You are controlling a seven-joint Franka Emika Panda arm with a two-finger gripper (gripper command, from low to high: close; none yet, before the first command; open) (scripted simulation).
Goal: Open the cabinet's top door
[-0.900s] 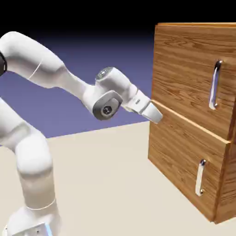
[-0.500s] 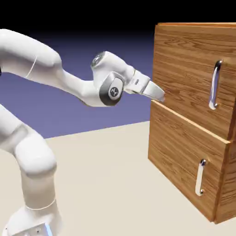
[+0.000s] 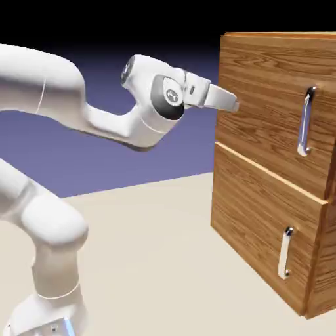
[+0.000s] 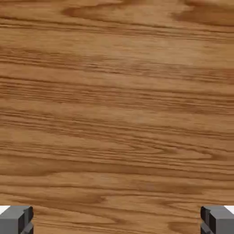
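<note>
Simulated robotics workspace, indicated by a rendered white arm (image 3: 108,125), wood-grain cabinet (image 3: 262,164) and plain blue-violet backdrop (image 3: 151,85).

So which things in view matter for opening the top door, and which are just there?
Part of the job:
- top door
- its long silver handle
- gripper, open

Just there:
- lower panel
- its smaller handle

Cabinet (image 3: 262,170): brown wood, dark streaky grain, low sheen. Top door (image 3: 272,98): same wood look, grain in long wavy bands, smooth-looking up close. Top handle (image 3: 305,121), lower handle (image 3: 285,253): silver metal, polished, bright highlights. Arm (image 3: 108,125): smooth white shell, plastic-looking, soft gloss; grey joint cap. Fingers (image 4: 14,220): dark grey, matt. Surface (image 3: 144,256): pale beige, smooth, matt.
</note>
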